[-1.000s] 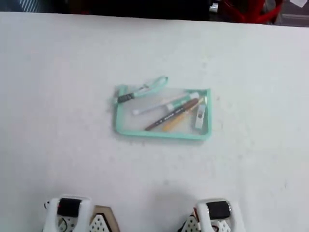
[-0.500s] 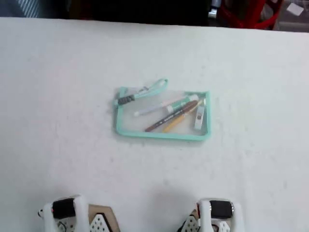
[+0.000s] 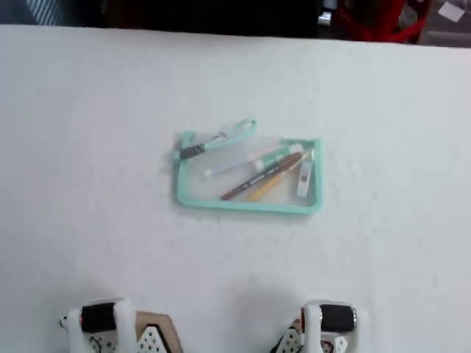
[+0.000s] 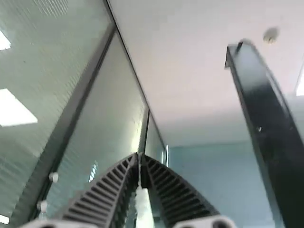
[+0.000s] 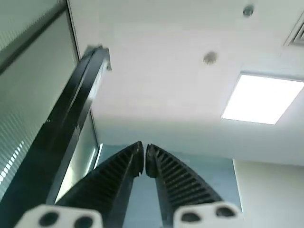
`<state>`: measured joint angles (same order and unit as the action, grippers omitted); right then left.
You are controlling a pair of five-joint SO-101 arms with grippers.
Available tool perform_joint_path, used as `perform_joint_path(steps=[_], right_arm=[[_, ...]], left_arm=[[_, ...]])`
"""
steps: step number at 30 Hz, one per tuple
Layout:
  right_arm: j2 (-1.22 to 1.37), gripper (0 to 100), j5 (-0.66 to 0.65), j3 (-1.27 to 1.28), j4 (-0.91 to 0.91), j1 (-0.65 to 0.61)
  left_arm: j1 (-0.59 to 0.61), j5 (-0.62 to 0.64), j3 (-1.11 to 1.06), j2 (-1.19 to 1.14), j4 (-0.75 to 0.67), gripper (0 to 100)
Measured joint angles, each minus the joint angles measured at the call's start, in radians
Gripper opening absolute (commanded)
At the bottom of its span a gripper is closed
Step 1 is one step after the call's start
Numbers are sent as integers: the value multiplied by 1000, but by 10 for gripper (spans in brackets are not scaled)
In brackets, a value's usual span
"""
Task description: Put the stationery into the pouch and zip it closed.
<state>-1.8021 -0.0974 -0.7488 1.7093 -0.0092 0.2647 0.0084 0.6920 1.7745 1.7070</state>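
Mint-edged clear pouch [image 3: 247,175] lies in the middle of the table [image 3: 412,250], long axis parallel to the near edge, pens [image 3: 259,172] inside, pull [image 3: 192,151] toward the left edge. My arms [image 3: 327,323] sit well apart from it at the near edge; left gripper [image 4: 140,164] and right gripper [image 5: 144,154] are pressed together, pointing up.

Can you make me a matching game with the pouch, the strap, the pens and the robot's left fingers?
Things:
1 pouch
2 strap
3 pens
4 left fingers

Clues:
A inside the pouch
B shut, pointing at the ceiling
C mint-edged, flat on the table
D looped just outside the pouch

Pairs: 1-C, 2-D, 3-A, 4-B.
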Motion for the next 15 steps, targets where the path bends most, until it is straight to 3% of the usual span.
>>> perform_joint_path(steps=[5,10,15], right_arm=[[2,18,0,276,0,-86],[2,18,0,641,-43,-230],[3,18,0,1031,-138,-273]], left_arm=[[-126,-8,-457,2,-55,36],[-362,-183,-1003,2,-146,24],[-305,-250,-1439,55,-351,28]])
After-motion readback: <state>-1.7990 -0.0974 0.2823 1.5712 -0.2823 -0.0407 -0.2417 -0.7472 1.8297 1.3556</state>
